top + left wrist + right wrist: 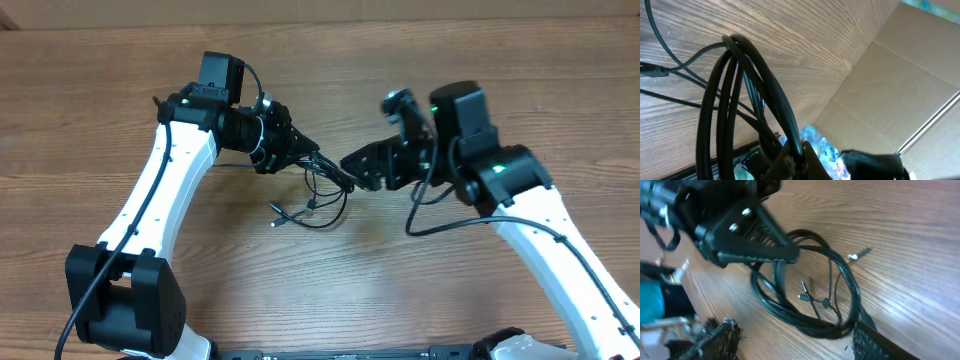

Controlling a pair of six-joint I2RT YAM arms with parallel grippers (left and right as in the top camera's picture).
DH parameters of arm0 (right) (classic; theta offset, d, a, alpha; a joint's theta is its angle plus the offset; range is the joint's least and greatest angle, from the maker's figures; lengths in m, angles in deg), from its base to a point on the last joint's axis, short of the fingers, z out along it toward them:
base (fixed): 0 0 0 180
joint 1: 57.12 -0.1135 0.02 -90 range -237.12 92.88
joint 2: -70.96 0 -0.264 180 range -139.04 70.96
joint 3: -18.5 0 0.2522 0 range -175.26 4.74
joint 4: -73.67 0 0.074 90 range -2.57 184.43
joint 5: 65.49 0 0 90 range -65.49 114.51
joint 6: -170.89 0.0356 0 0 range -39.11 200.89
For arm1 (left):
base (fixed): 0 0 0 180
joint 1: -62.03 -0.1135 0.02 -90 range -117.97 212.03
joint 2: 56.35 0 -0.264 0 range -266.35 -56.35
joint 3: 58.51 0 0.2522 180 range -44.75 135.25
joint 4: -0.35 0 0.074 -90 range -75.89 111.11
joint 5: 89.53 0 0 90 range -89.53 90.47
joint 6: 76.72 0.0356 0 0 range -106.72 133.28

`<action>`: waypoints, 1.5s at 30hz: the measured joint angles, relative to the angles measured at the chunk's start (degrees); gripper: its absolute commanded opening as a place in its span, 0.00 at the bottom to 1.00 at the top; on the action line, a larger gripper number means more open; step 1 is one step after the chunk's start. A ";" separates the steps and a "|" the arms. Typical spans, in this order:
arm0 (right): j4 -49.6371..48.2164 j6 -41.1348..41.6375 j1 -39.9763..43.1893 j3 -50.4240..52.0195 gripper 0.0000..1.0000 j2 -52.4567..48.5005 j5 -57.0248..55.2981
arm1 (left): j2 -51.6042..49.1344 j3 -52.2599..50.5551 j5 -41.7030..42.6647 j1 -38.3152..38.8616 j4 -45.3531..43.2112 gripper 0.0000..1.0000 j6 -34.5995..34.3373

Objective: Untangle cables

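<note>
Wood-grain table (100, 60), cardboard wall (890, 85), left end effector (315, 155) clamping cables (774, 95), right end effector (352, 168) spread wide

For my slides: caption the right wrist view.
Left claw shut on looped black cables over wooden table; open right claw faces them.

I work on a brown wooden table (100, 90) with long grain streaks, evenly lit from above. From my left wrist camera, a plain cardboard wall (900, 85) (creased by fold lines) rises off the table's edge at 3 o'clock. A blue patterned patch (815, 142) shows at 6 o'clock; I cannot tell what it is.
</note>
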State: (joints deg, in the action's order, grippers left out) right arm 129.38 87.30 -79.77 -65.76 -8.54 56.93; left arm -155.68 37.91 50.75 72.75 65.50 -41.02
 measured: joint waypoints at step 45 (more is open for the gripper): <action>1.77 9.42 1.38 -0.11 0.04 1.92 -11.58 | 0.20 0.02 -4.98 -0.59 -3.96 0.04 24.90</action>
State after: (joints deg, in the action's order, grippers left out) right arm 131.15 96.72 -78.40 -65.87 -6.62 45.35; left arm -155.48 37.93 45.76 72.16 61.55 -16.13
